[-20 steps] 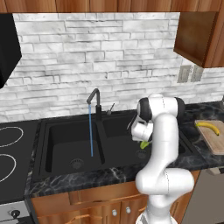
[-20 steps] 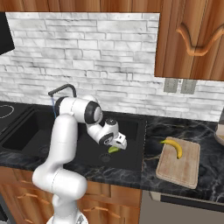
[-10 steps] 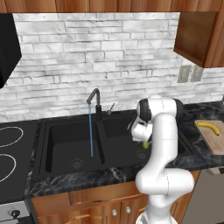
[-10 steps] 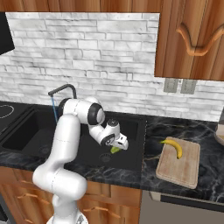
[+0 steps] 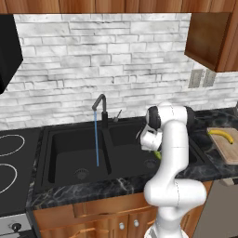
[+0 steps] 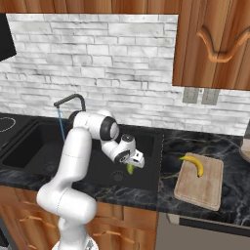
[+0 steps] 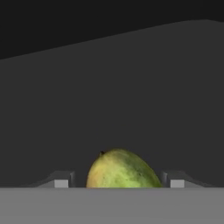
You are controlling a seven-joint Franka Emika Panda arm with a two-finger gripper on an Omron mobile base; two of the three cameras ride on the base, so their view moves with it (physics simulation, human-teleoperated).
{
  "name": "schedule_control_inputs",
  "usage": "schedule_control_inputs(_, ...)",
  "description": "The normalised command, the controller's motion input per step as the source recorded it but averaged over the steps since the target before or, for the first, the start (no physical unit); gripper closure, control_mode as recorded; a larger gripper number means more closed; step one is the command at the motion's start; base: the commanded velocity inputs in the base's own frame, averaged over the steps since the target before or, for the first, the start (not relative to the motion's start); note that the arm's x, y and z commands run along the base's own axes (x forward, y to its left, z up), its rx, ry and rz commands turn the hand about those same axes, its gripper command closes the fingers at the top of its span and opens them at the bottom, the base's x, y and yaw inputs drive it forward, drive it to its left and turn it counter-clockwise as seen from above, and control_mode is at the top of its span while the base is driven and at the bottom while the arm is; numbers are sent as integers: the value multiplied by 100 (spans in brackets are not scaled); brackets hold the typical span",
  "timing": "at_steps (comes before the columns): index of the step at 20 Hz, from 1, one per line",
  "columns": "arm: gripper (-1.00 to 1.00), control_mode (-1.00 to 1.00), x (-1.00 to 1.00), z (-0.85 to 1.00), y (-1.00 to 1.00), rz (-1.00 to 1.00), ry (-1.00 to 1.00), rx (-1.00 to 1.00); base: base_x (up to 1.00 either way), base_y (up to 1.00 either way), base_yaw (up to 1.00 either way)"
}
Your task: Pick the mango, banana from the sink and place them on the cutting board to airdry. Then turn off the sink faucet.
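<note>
The mango (image 7: 120,169) sits in the right basin of the black sink (image 5: 60,160), a yellow-green oval seen between the 2 dark fingertips (image 7: 61,181) in the hand view, with a gap on either side of it. From the right base view a sliver of the mango (image 6: 130,168) shows just below the gripper (image 6: 134,162), which reaches down into that basin near its round drain. Whether the jaws press the fruit or stand just clear of it cannot be told; they are set apart at about the mango's width.

The banana (image 6: 194,164) lies on the cutting board (image 6: 211,191), which rests on the dark marbled counter (image 6: 234,151) to the right of the sink. The sink faucet (image 5: 100,109) stands behind the centre divider, and a thin blue stream of water (image 5: 96,139) falls from its spout into the left basin.
</note>
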Motion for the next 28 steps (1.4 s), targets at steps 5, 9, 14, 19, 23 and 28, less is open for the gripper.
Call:
schedule_control_inputs(5,100,-100,0,0,0,0,0,0,0,0,0)
schedule_control_inputs(9,100,-100,-6,31,0,0,0,0,0,0,0)
schedule_control_inputs(14,100,-100,-16,64,0,0,0,0,0,0,0)
schedule_control_inputs(19,100,-100,-28,81,0,0,-4,0,0,0,0)
schedule_control_inputs(23,100,-100,-25,92,0,0,-4,0,0,0,0)
schedule_control_inputs(28,100,-100,-13,99,0,0,0,0,0,0,0)
